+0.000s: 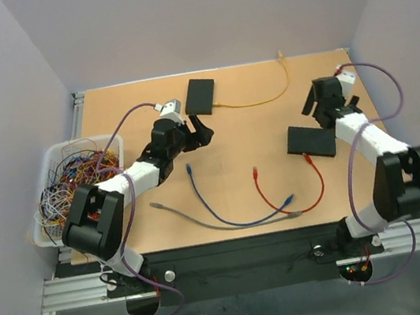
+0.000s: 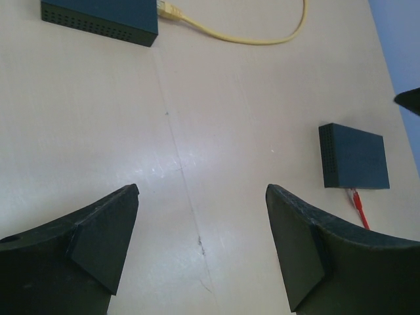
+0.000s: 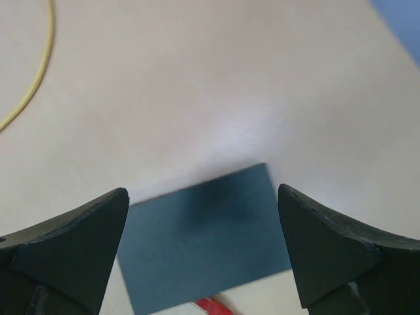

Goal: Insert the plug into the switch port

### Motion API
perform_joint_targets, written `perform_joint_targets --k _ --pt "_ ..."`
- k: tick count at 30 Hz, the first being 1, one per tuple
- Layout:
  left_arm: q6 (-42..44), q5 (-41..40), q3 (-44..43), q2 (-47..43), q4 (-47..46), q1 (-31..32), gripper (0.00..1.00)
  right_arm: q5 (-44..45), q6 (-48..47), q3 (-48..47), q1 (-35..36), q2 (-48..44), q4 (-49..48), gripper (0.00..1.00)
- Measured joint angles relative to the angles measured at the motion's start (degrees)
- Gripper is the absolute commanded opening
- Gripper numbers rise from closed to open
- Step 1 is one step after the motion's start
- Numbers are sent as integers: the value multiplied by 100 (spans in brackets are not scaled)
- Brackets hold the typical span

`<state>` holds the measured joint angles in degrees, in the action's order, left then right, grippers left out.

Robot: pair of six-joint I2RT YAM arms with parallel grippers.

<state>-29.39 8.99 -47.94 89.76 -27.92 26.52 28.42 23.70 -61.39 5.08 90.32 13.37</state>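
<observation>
- The cable bin [image 1: 50, 155] at far left plays no part for now.
- The left fingers [image 2: 98, 236] are spread wide over the bare worktop [image 1: 256, 142], holding nothing.
- The far switch [image 1: 200, 96] has the yellow cable [image 1: 265, 99] apparently plugged in.
- The blue cable [image 1: 218, 208] and grey cable [image 1: 204, 221] lie loose mid-worktop, their plugs free (I judge one is next, so pickup and insertion are both left).
- The near switch [image 1: 311, 141] has the red cable [image 1: 315, 189] plug at its edge, lying loose.
- The right fingers [image 3: 328, 243] gape wide just above that switch, empty.
</observation>
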Motion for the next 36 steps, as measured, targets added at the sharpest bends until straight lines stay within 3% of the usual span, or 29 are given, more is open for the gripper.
perform_joint_targets --k 5,13,17,21,28,36 --pt "136 140 -345 450 17 308 89 155 404 942 -643 -1239 -4 100" --pt "168 713 -1567 1727 81 680 89 -1263 946 1821 -1486 -584 -208 100" --pt "125 962 -2177 2277 74 868 88 -1805 979 1812 -1495 -437 -431 94" --pt "48 1123 -2509 2745 76 1047 88 -2420 968 1818 -1515 -280 -767 76" --pt "-118 1241 -2570 3180 76 1207 87 -3178 863 1971 -1357 -61 -1655 72" --pt "-201 1307 -2986 3488 37 1198 87 -3530 804 1399 -339 697 -2240 71"
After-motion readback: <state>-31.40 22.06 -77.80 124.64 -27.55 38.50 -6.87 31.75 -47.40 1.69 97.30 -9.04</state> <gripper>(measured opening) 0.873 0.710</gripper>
